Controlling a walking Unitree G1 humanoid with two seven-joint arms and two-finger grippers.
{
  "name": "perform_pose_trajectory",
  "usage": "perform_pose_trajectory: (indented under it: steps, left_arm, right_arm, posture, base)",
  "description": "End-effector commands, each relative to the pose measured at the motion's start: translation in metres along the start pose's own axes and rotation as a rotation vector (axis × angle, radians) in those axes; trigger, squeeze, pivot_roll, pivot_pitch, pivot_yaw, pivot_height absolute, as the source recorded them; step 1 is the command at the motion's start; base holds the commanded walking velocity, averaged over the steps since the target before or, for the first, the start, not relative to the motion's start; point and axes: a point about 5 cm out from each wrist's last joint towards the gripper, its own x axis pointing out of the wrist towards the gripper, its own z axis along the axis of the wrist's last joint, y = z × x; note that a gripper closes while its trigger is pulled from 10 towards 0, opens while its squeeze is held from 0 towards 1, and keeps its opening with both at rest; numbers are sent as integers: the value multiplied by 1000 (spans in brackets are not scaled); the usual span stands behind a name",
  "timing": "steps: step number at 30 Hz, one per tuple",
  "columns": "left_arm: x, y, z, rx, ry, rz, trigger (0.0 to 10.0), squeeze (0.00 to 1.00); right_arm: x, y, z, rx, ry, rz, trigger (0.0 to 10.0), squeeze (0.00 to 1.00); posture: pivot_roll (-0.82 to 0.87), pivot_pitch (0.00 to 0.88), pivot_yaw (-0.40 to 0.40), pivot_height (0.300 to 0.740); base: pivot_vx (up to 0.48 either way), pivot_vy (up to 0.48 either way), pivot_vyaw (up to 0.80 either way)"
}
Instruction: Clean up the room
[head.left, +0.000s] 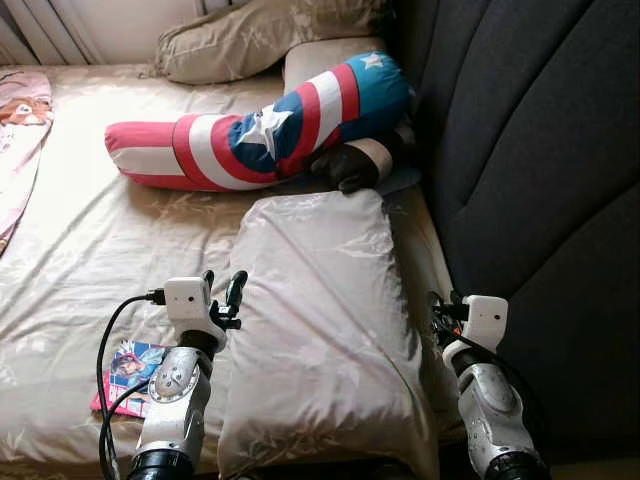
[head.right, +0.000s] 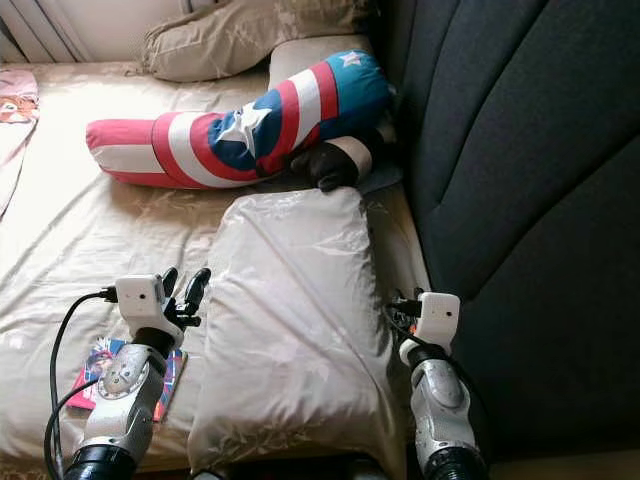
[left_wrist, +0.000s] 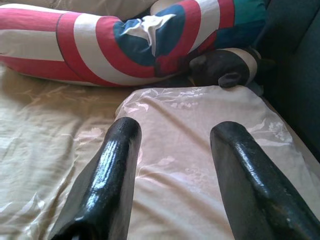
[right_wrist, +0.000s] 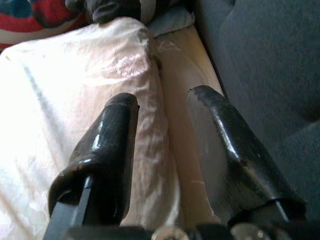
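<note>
A long beige satin pillow (head.left: 320, 320) lies lengthwise on the bed beside the dark headboard. My left gripper (head.left: 222, 290) hovers at the pillow's left edge, open, with nothing held; its wrist view looks along the pillow (left_wrist: 190, 165) between the two black fingers (left_wrist: 115, 165). At the pillow's right edge, in the gap to the headboard, my right gripper (right_wrist: 165, 97) is also open and holds nothing. Beyond the pillow lies a red, white and blue shield-patterned bolster (head.left: 260, 125), with a dark plush toy (head.left: 355, 165) tucked against it.
A colourful booklet (head.left: 130, 375) lies on the beige sheet (head.left: 110, 240) under my left forearm. Another beige pillow (head.left: 260, 35) sits at the far end. Pink cloth (head.left: 20, 130) lies at the far left. The padded dark headboard (head.left: 540, 150) walls off the right side.
</note>
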Motion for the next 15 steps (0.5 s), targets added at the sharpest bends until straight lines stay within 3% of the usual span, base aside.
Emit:
perform_pose_trajectory:
  steps: [1,15]
  left_arm:
    - [-4,2,-3,5,11,8,10000,0]
    - [-5,4,-2,10,14,17,10000,0]
  right_arm:
    - [-3,0,-1,-9,-3,6,10000,0]
    - [-3,0,1,7,-22,1,10000,0]
  posture:
    - [19,205,-22,681]
    - [23,219,-25,671]
  base:
    - [0,0,0]
    - [0,0,0]
